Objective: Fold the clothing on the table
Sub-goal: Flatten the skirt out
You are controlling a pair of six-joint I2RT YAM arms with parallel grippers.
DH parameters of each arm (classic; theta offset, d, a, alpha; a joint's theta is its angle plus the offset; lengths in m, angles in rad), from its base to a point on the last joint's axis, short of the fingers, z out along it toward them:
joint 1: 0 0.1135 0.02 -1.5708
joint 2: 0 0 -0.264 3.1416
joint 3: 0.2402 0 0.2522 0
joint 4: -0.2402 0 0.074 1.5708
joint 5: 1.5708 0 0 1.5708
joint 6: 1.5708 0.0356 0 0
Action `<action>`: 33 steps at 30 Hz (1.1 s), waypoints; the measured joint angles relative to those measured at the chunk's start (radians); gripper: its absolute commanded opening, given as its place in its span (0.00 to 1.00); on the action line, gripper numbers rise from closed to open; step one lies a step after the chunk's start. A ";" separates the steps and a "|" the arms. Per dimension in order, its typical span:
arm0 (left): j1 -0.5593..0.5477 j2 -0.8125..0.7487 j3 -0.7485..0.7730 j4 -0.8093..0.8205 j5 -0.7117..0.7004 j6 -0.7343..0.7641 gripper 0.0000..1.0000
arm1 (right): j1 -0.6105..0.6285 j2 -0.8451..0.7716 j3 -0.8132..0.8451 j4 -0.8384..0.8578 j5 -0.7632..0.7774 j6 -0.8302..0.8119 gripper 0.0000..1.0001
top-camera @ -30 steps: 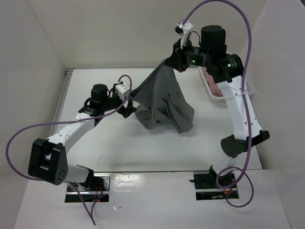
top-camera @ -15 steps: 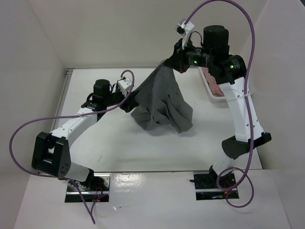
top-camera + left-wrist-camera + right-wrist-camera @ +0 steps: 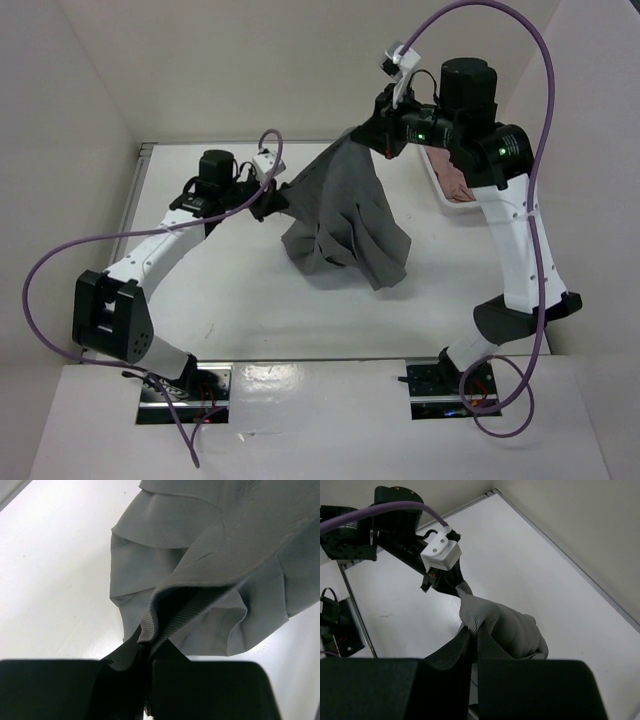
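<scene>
I see white shells and black joints on my left arm and right arm. Purple cables loop off both. Green lights glow on the right arm. The fingers are black.

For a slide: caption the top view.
Left end effector and right end effector grip the grey skirt above the table.

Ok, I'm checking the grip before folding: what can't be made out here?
- Top view: pink garment and basket, mostly behind the right arm.
- Wrist views: tips of the left fingers and right fingers, buried in the skirt.
- All views: the skirt's waistband, lost among folds.
</scene>
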 measured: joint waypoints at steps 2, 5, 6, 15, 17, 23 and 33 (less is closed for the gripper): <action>0.011 -0.019 0.028 -0.061 0.000 0.001 0.00 | 0.000 -0.017 -0.016 0.003 0.010 -0.004 0.00; 0.042 -0.085 0.076 -0.156 -0.004 0.002 0.00 | 0.000 -0.055 -0.063 0.002 0.042 -0.014 0.00; 0.056 -0.117 0.101 -0.187 -0.007 0.002 0.00 | 0.000 -0.069 -0.082 0.002 0.056 -0.017 0.00; 0.120 -0.394 0.356 -0.380 -0.084 0.006 0.00 | 0.001 -0.234 -0.263 0.019 0.230 -0.056 0.00; 0.109 -0.426 0.414 -0.428 -0.106 0.013 0.00 | 0.011 -0.282 -0.302 0.042 0.240 -0.060 0.00; 0.095 -0.429 0.508 -0.589 -0.150 0.052 0.00 | 0.024 -0.393 -0.378 0.123 0.225 -0.059 0.00; 0.090 -0.438 0.541 -0.829 -0.128 0.189 0.00 | -0.008 -0.421 -0.414 0.115 0.121 -0.055 0.00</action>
